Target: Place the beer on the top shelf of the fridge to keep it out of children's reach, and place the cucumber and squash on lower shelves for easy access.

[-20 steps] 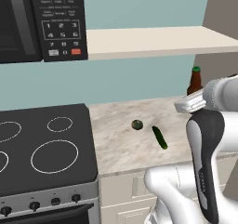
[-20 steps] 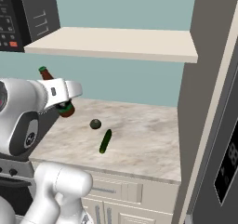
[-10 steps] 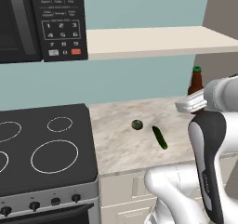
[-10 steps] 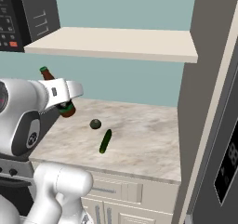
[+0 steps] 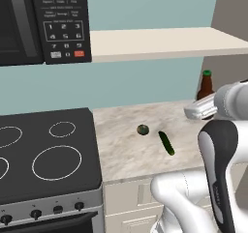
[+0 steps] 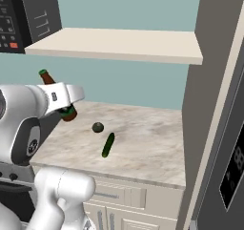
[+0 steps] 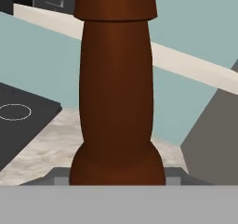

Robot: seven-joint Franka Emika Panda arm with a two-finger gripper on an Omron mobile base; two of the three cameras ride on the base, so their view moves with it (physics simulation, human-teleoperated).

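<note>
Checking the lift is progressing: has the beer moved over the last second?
No. In the left base view the beer sits at the same spot against the shelf above, clamped in the gripper.

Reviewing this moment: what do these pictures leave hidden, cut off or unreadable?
- Left base view: the beer's lower body, hidden behind the white hand.
- Right base view: the fridge's inside and shelves, hidden by its grey side; the door runs off the right edge.
- Hand view: the bottle's cap, cut off by the top edge; how the jaws meet the bottle, hidden at the bottom.
- Microwave keypad: labels too small.
</note>
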